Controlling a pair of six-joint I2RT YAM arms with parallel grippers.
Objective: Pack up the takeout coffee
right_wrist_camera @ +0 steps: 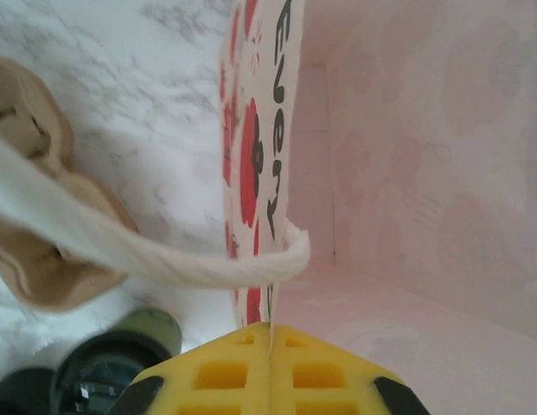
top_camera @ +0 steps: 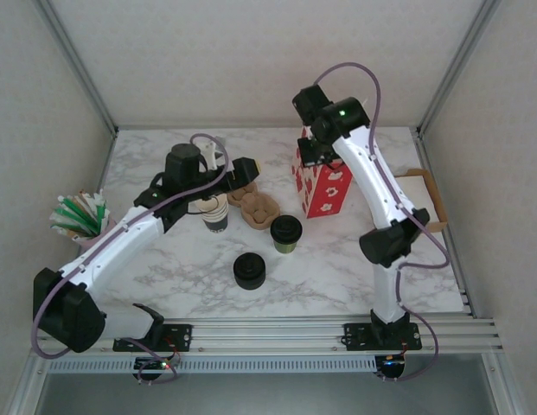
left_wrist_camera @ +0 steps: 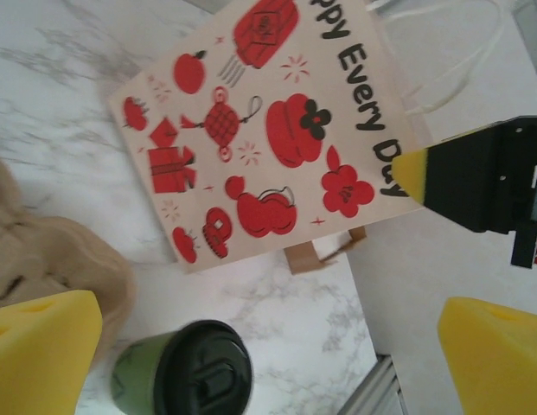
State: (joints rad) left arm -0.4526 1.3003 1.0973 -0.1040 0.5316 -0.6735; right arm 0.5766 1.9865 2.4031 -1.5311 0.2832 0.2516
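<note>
The takeout coffee (top_camera: pixel 286 233) stands upright on the counter (top_camera: pixel 337 264) just beside the paper bag (top_camera: pixel 322 186) — likely light, thin-walled, easily crushed, best held gently round its mid-wall below the lid — while the jaws of the left gripper (left_wrist_camera: pixel 268 363) gape apart and those of the right gripper (right_wrist_camera: pixel 270 333) clamp the bag's rim.

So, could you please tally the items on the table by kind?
Lidded coffee cup: 1
Stack of lidless cups: 1
Stack of black lids: 1
Cardboard cup carrier: 1
Printed paper bag: 1
Open cardboard box: 1
Holder of straws: 1
Total: 7
</note>
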